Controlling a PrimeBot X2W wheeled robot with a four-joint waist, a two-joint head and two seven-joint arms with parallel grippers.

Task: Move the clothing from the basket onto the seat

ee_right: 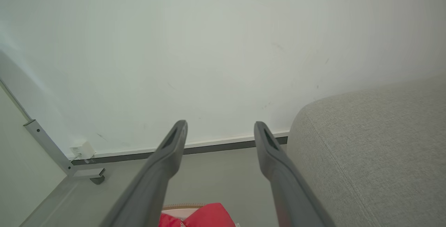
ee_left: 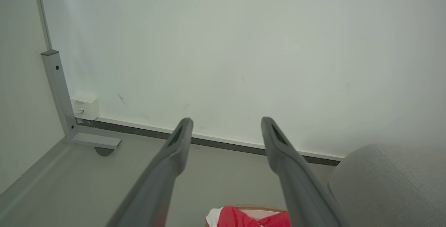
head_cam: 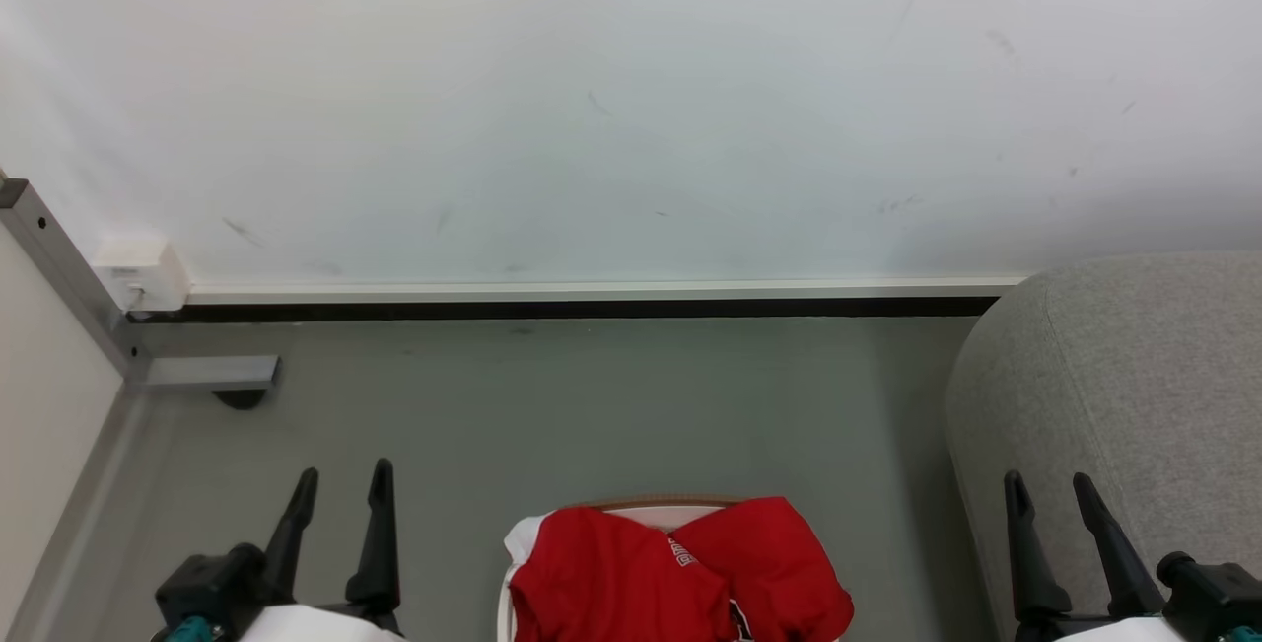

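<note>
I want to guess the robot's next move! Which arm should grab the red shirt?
Probably right. The left gripper and right gripper are both open, similarly far from the shirt, but the right is beside the seat.

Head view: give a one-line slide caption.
Left end effector and right end effector open, flanking the red shirt heaped in the basket, grey seat to the right.

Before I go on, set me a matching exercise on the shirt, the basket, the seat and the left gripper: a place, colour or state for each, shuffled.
1. clothing
2. seat
3. left gripper
4. basket

a. light grey, at the right of the head view
b. open, holding nothing
c. red, heaped in the basket
d. brown rim edge showing behind the red cloth

Pairs: 1-c, 2-a, 3-b, 4-d
</note>
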